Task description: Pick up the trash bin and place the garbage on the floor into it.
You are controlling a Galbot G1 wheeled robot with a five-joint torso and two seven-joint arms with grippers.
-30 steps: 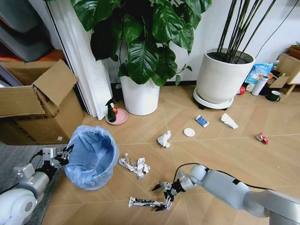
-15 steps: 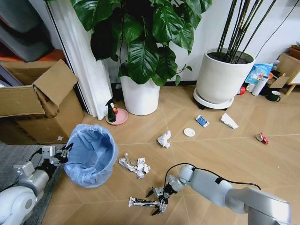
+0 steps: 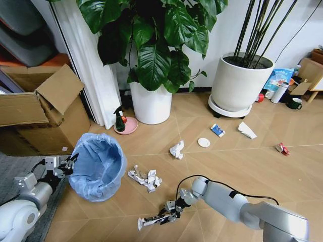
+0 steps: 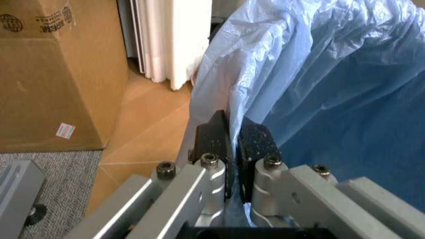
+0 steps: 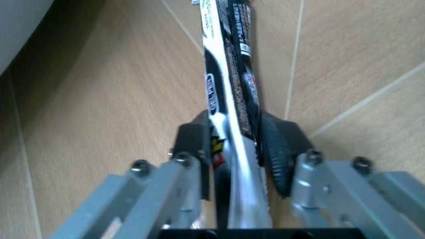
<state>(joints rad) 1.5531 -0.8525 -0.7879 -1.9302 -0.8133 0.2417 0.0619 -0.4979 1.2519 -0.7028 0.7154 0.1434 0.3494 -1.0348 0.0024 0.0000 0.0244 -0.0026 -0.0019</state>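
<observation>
Two claws busy — my left gripper (image 3: 65, 167) is pinched on the trash bin (image 3: 98, 169) rim, my right gripper (image 3: 170, 212) clamped on a flat wrapper (image 3: 153, 219) low by the floor, bin's right. Pickup step; next needs a carry over to the bin's mouth, I reckon. Right wrist cam shows wrapper (image 5: 229, 74) print — head cam doesn't.

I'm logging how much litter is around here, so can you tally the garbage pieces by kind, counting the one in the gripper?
Crumpled white paper: 2
White wrapper: 1
White disc: 1
Blue packet: 1
Red packet: 1
Printed wrapper held in the right gripper: 1
Total: 7
</observation>
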